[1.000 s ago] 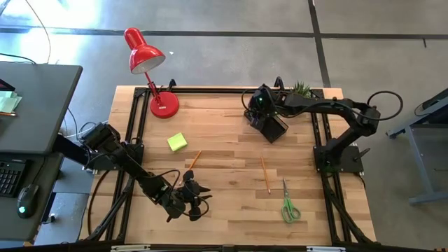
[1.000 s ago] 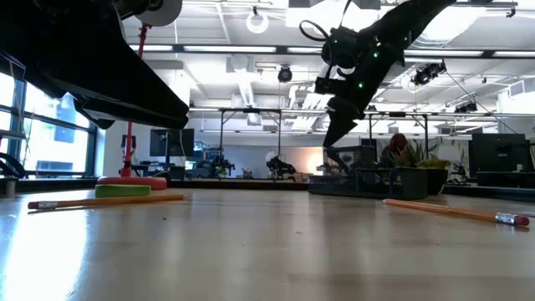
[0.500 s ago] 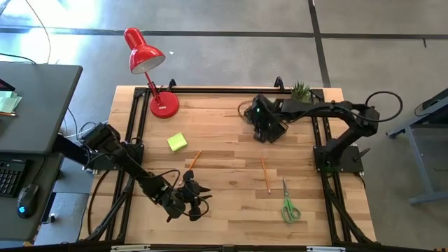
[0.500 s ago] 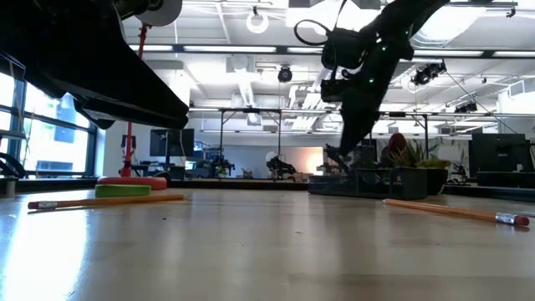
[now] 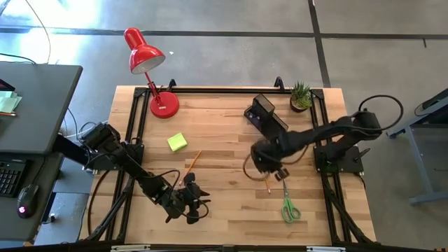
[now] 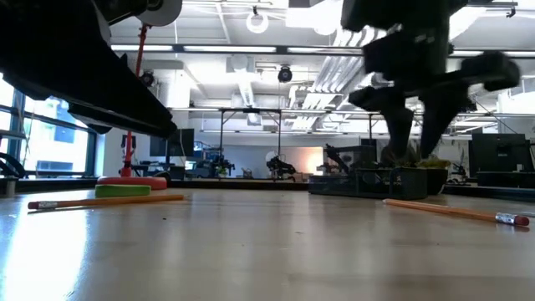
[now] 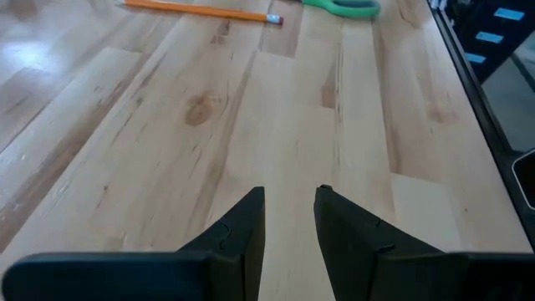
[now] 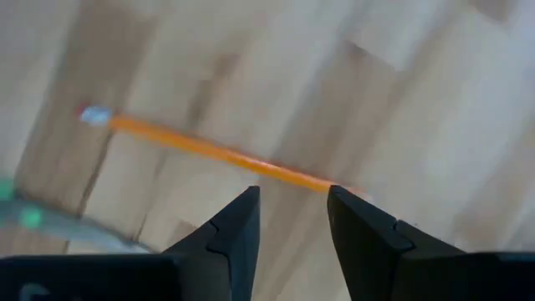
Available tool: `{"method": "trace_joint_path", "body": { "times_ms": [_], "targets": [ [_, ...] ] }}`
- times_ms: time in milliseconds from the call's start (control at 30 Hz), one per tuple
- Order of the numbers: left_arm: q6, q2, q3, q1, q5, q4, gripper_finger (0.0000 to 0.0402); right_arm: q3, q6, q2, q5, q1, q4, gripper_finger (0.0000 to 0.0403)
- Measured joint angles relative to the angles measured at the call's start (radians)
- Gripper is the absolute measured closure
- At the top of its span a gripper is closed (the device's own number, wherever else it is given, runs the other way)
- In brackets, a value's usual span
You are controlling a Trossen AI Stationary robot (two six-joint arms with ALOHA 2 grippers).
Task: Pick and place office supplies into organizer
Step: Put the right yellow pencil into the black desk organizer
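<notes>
Since the earlier frames the right arm has swung away from the black wire-mesh organizer (image 5: 264, 112) at the far side and now reaches toward the middle of the pale wooden plank surface (image 5: 224, 140), leaving the organizer uncovered; what lies in its compartments cannot be made out from above. Its right end effector (image 5: 267, 168) hangs over the tip of a thin orange pencil (image 5: 265, 176), and the right wrist view shows the two dark fingers (image 8: 232, 234) parted with nothing between them, the pencil (image 8: 219, 154) lying on the wood just beyond. Green-handled scissors (image 5: 288, 203) rest near that pencil, closer to the front edge. A second thin orange pencil (image 5: 194, 159) lies left of centre, and a yellow-green sticky-note block (image 5: 177, 143) sits just beyond it, toward the red desk lamp (image 5: 149, 70) whose round base stands at the far left corner. A small green potted plant (image 5: 301, 96) stands at the far right corner, near the organizer. The left arm waits at the front left, its left end effector (image 5: 194, 203) low over bare wood, fingers (image 7: 236, 234) slightly apart and gripping nothing. No brand, label or writing can be read anywhere.
</notes>
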Motion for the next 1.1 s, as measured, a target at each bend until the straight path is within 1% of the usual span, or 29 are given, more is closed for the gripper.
{"method": "trace_joint_path", "body": {
  "times_ms": [200,267,400,667,900,1100],
  "targets": [
    [0.01,0.0,0.0,-0.013,0.008,-0.002,0.0309,0.0,-0.233,0.0,0.139,0.132,0.058,0.0271],
    [0.027,0.0,0.0,-0.025,0.007,-0.005,0.0309,0.0,-0.269,0.004,0.153,0.151,0.074,0.0273],
    [0.031,0.0,0.0,-0.049,0.003,-0.024,0.0309,0.001,-0.265,0.047,0.123,0.175,0.047,0.0274],
    [0.031,0.0,0.0,-0.072,-0.018,-0.028,0.0309,0.001,-0.257,0.147,0.127,0.252,0.043,0.0275],
    [0.031,0.0,0.0,-0.073,-0.026,-0.03,0.0309,0.001,-0.255,0.158,0.152,0.275,0.067,0.0277],
    [0.03,0.0,0.0,-0.072,-0.03,-0.029,0.0309,-0.024,-0.252,0.158,0.143,0.273,0.067,0.03]
  ]
}}
